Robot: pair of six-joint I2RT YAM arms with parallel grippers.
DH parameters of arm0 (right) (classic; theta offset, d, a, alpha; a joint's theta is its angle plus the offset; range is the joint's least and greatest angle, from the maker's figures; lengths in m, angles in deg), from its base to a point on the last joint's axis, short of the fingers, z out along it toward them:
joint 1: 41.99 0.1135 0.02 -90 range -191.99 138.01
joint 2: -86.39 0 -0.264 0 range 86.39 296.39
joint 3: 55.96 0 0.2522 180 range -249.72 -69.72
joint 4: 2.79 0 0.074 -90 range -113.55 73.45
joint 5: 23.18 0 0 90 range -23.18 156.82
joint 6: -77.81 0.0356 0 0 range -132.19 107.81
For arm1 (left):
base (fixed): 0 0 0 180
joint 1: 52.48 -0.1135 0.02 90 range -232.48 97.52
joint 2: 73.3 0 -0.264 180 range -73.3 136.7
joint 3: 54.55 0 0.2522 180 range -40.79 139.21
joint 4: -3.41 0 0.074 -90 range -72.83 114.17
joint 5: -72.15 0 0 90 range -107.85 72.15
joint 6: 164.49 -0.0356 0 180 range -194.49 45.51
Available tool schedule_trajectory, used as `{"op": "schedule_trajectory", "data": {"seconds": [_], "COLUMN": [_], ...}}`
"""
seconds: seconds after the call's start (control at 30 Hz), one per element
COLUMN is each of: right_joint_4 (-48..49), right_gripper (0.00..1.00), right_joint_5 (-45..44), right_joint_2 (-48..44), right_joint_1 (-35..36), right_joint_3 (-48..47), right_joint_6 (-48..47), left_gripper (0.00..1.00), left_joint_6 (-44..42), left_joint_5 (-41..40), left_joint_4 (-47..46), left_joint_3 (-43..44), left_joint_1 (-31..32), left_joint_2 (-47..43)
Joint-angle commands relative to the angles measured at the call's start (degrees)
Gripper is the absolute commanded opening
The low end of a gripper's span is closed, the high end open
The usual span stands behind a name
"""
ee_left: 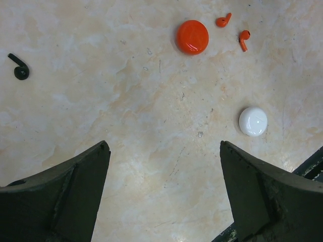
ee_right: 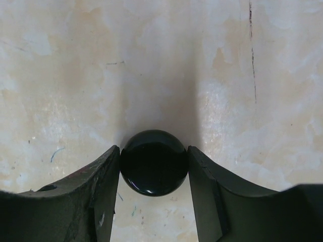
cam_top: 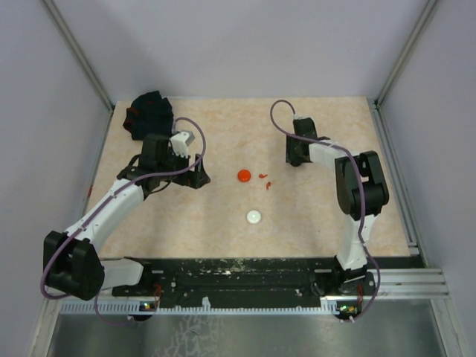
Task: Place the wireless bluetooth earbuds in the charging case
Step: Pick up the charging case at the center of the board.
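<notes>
Just beside red case [ee_left: 192, 37]: red earbud [ee_left: 223, 20] and second red earbud [ee_left: 244, 40], stems splayed; black earbud [ee_left: 19, 68] well apart, stem aimed away. Near it, white case [ee_left: 253, 121]. Spread left pincer [ee_left: 164, 146]; right pincer [ee_right: 153, 151] pinching black case [ee_right: 154, 169].

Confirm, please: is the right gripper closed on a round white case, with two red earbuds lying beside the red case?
Not quite. The right gripper is closed on a black case, not a white one, as the right wrist view shows; the white case lies free in the left wrist view. The two red earbuds do lie beside the red case.
</notes>
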Motion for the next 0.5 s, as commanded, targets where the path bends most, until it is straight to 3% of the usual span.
{"op": "schedule_trajectory", "data": {"seconds": [0.0, 0.47], "right_joint_4": [-1.6, -2.4], "right_gripper": [0.49, 0.49], "right_joint_5": [1.4, 7.2], "right_joint_2": [-6.5, -24.5], "right_joint_1": [1.3, 12.8], "right_joint_3": [0.3, 4.0], "right_joint_6": [-2.0, -11.6], "left_gripper": [0.93, 0.92], "left_joint_6": [-0.2, 3.5], "left_joint_5": [2.4, 14.0], "left_joint_4": [-0.9, -8.3], "left_joint_3": [-0.4, -2.3], "left_joint_1": [-0.4, -3.6], "left_joint_2": [-0.4, -4.7]}}
